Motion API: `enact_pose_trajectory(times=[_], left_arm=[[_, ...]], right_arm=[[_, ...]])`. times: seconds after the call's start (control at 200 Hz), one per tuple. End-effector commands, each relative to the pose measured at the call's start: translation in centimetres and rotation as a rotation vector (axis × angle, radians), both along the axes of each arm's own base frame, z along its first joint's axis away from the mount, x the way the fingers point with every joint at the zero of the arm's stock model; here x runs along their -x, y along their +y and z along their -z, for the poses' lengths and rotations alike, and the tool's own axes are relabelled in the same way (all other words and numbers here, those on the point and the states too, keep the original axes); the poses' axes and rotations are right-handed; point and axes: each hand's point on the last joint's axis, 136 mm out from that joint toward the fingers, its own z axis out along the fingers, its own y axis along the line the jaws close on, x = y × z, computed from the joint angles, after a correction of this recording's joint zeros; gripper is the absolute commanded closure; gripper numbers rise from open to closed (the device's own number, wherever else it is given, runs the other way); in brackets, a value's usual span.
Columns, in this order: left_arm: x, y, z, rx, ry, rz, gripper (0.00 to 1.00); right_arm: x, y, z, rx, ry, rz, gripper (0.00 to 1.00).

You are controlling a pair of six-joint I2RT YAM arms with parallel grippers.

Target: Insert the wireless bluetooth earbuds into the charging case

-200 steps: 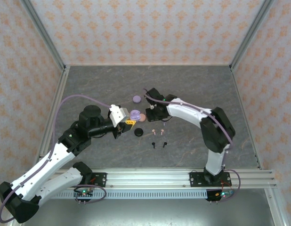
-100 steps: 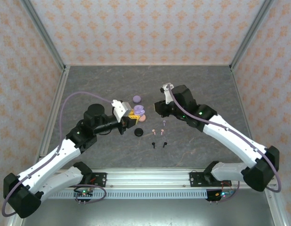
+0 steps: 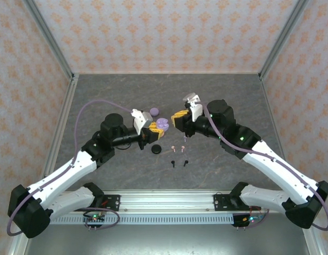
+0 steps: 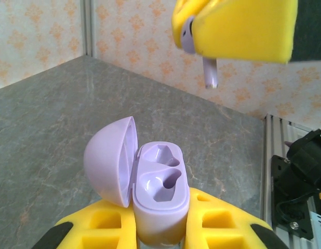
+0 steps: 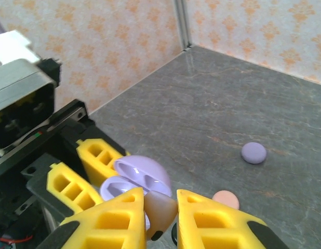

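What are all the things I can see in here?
case: one, lilac, lid open, held in the left gripper
lilac buds: two, lilac, one in the right gripper, above the case, one on the table
pink buds: two, pink, on the table
black buds: two, black, on the table, nearer the arms
lilac disc: one, lilac, on the table
pink disc: one, pink, on the table
black disc: one, black, on the table
table: one, grey
left gripper: one, yellow, shut on the case
right gripper: one, yellow, shut on a lilac bud
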Motion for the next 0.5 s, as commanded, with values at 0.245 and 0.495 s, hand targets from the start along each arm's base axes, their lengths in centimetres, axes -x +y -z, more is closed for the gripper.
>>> enact_pose_trajectory(times=[0.245,0.495], left_arm=[[1.5,-1.5,-3.4,0.069,-0.076,0.115,1.0],[1.4,-1.6,-3.4,0.063,-0.074,0.114,1.0]], right_arm=[[1.0,2.7,-1.9,0.041,-0.097,-0.092,0.82],[0.7,2.5,-1.0,0.08,-0.094,-0.079,0.82]])
